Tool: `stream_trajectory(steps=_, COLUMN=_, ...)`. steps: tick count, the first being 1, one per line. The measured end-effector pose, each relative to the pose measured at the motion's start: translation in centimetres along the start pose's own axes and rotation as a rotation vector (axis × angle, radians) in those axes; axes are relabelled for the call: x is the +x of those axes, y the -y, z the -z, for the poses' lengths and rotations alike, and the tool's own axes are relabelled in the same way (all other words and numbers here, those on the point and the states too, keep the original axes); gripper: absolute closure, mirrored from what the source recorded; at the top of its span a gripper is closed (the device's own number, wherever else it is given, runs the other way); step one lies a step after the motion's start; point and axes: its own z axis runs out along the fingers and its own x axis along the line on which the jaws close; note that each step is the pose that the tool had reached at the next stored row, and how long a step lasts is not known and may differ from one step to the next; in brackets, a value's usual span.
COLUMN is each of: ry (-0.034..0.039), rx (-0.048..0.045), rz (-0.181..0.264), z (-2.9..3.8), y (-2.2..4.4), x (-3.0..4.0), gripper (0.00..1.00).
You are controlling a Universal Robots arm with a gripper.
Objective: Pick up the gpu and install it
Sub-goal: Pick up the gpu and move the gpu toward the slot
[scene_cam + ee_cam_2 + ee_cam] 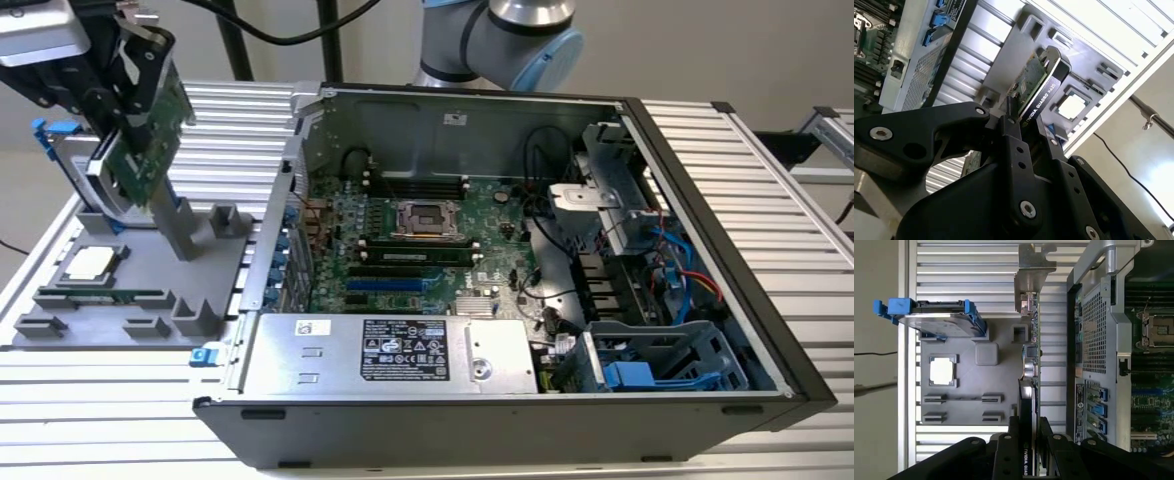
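Observation:
The gpu (pixel 142 135) is a green circuit board with a black cooler and a silver end bracket (pixel 1029 262). It hangs tilted over the grey parts tray (pixel 80 325) at the exterior view's left, beside the open computer case (pixel 694 150). My gripper (pixel 123 95) is shut on it, and both wrist views show the black fingers (pixel 1013 140) clamping the card's edge. The card (pixel 1035 82) shows edge-on (pixel 1030 365) in the first wrist view, between the tray and the case wall. The motherboard (pixel 400 240) lies open inside the case, with blue slots (pixel 387 285) near its front.
A silver hard drive with blue rails (pixel 934 320) stands at the tray's far end (pixel 60 160). A processor chip (pixel 91 262) and a narrow green memory stick (pixel 107 297) rest in the tray. Grey tray posts (pixel 174 225) rise under the card. The power supply (pixel 387 350) fills the front left of the case.

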Motion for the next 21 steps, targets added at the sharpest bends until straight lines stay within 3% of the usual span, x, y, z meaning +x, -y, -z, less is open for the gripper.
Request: stream_trajectory(steps=21, ry=0.0, rx=0.0, rz=0.0, z=1.68, y=-0.11, x=-0.01, gripper=1.0)
